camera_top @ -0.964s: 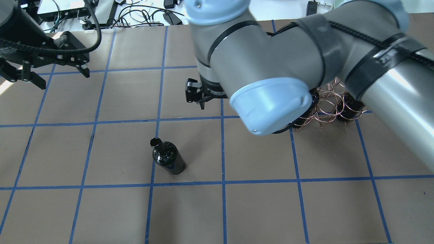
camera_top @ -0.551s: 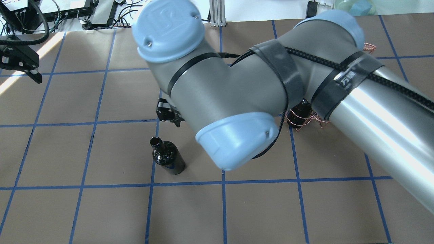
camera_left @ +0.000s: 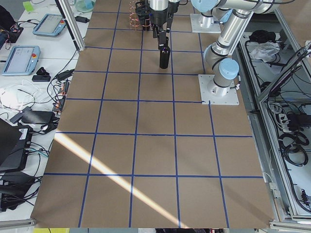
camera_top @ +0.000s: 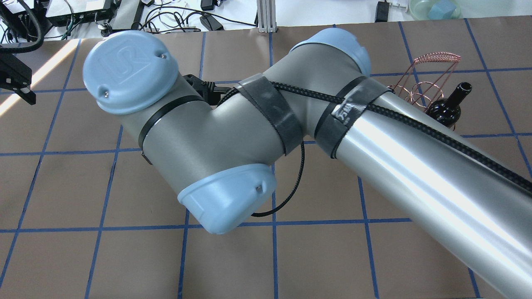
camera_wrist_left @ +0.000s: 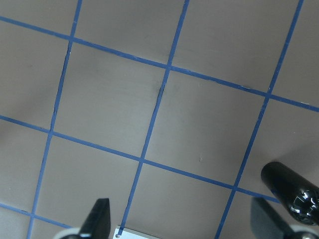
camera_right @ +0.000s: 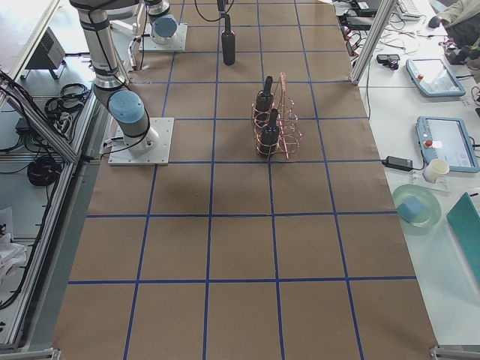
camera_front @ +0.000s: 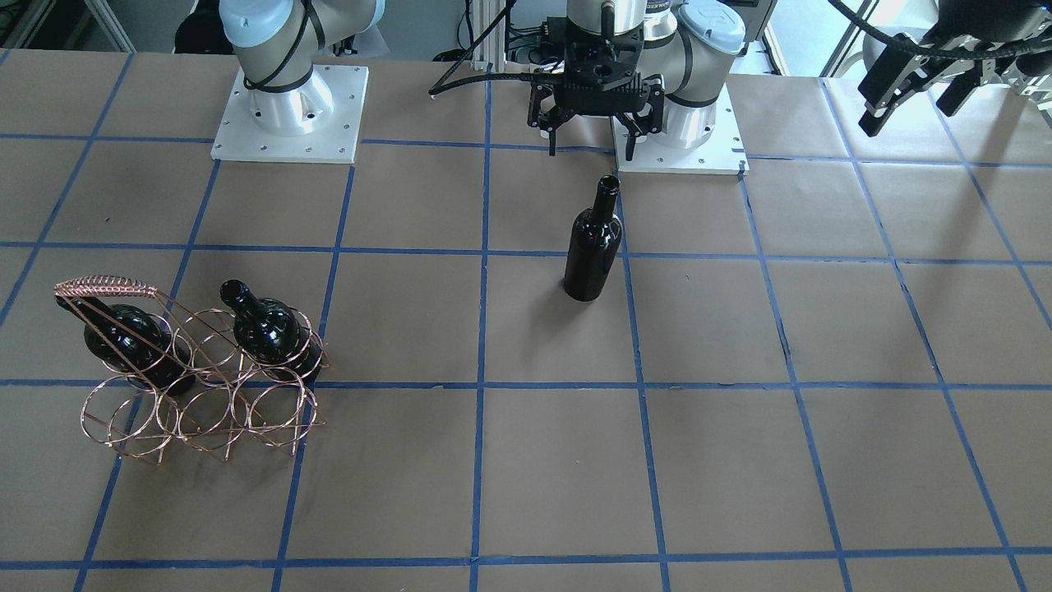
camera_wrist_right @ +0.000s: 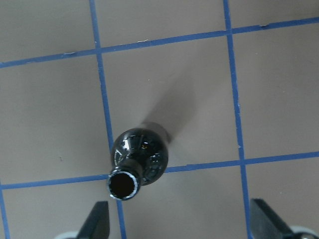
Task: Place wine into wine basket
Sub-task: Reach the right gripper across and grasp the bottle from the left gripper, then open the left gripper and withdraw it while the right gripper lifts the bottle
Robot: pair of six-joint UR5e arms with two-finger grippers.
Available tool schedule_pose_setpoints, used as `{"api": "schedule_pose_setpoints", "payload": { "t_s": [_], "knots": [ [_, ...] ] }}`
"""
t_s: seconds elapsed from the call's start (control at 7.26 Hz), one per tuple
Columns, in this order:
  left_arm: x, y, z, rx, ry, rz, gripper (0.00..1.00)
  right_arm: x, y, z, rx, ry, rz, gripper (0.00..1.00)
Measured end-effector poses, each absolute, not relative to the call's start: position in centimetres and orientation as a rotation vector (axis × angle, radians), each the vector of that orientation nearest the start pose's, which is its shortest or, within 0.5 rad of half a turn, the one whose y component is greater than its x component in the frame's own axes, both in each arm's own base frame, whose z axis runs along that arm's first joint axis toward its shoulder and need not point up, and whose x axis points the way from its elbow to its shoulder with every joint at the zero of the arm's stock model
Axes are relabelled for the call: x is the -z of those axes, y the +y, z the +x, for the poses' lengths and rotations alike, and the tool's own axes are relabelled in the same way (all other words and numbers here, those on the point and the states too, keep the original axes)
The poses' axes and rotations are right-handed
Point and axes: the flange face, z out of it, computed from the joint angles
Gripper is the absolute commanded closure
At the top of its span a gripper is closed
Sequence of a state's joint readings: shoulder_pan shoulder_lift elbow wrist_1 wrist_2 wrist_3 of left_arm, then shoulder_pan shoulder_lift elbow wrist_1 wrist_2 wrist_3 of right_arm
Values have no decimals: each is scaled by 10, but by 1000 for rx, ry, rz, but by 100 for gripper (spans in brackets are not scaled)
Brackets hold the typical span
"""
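Observation:
The wine bottle, glossy black, stands upright alone on the brown table; it also shows in the right wrist view. My right gripper hangs open above its mouth, clear of it, with the fingers wide apart. In the overhead view my right arm hides the bottle. The copper wire wine basket stands far off and holds two look-alike bottles in one row. My left gripper is open and empty, high at the table's side.
White arm base plates sit at the robot's edge. Blue tape lines grid the brown table. Cables and equipment lie beyond the far edge. My right arm spans the table's middle.
My right arm has swung from the basket side toward the lone bottle and now hangs over it, hiding it in the overhead view. My left gripper has drawn back to the left edge.

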State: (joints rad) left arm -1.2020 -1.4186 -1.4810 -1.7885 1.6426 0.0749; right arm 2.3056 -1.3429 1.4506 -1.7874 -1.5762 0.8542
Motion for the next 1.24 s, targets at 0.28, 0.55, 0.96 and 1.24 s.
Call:
{"api": "schedule_pose_setpoints", "payload": {
  "t_s": [0.28, 0.55, 0.96, 1.24],
  "knots": [
    [-581, -434, 32, 14, 3033, -448, 0, -421, -353, 524, 113, 3072, 179, 2],
    [-582, -432, 31, 15, 3032, -449, 0, -405, -352, 529, 98, 3096, 160, 5],
    [-582, -430, 31, 14, 3033, -449, 0, -379, -356, 529, 101, 3143, 156, 16],
    [-582, -430, 31, 13, 3033, -449, 0, -372, -358, 530, 101, 3148, 156, 46]
  ]
}}
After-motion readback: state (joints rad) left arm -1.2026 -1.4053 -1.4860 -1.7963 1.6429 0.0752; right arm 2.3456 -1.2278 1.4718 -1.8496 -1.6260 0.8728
